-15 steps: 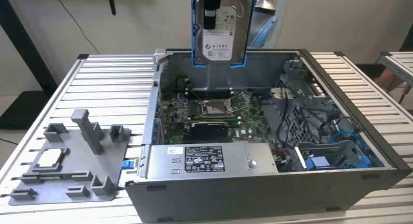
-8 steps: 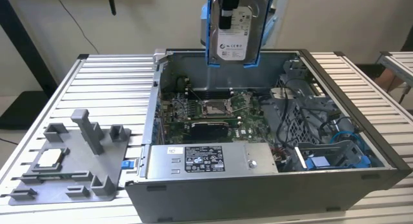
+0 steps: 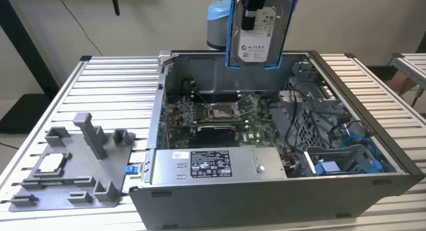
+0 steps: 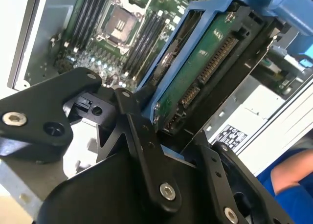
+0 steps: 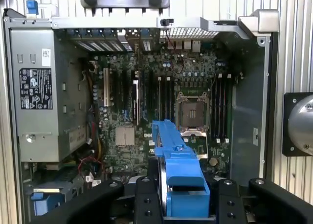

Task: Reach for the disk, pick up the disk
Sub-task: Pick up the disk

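Note:
The disk (image 3: 261,34), a silver-grey drive with a white label in a blue bracket, hangs upright in the air above the back of the open computer case (image 3: 266,201). My gripper (image 3: 256,14) is shut on it from above, and one black finger (image 3: 249,17) lies against the labelled face. In the second wrist view the disk's (image 4: 203,77) green circuit side and connector edge sit between the black gripper links (image 4: 146,136). The first wrist view has the blue bracket (image 5: 177,168) edge-on between the fingers (image 5: 146,199), high over the motherboard (image 5: 146,106).
Inside the case lie the grey power supply box (image 3: 213,163), the empty CPU socket (image 3: 222,110), loose cables and a blue drive bay (image 3: 346,161). A grey fixture (image 3: 80,161) with a small square chip (image 3: 52,163) sits on the slatted table (image 3: 113,91). A blue sleeve (image 4: 288,185) is nearby.

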Controlling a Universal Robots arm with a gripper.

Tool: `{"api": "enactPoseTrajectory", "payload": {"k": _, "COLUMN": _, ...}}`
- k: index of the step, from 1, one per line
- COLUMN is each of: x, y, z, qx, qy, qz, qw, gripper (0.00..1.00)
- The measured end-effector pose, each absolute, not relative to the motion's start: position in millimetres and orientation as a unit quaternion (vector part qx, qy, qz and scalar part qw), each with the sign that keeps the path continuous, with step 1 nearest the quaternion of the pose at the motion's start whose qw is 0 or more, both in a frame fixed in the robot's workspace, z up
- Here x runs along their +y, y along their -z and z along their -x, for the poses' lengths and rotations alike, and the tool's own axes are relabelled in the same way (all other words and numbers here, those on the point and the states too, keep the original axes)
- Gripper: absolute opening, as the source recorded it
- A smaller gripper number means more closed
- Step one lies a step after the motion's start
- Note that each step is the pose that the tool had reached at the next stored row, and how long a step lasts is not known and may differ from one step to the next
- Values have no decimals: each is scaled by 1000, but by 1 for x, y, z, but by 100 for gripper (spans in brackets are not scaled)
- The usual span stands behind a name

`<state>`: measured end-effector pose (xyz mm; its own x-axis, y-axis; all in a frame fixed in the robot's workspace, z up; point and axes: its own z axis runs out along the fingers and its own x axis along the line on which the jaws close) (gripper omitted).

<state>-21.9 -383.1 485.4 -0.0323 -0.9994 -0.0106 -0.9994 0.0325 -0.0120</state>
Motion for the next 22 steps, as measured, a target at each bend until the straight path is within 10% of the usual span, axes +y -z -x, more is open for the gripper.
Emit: {"api": "enactPoseTrajectory", "payload": {"k": 22, "x": -447, "y": -483, "z": 13, "qx": 721, "qy": 1, "qz": 693, "qw": 8, "gripper": 0}}
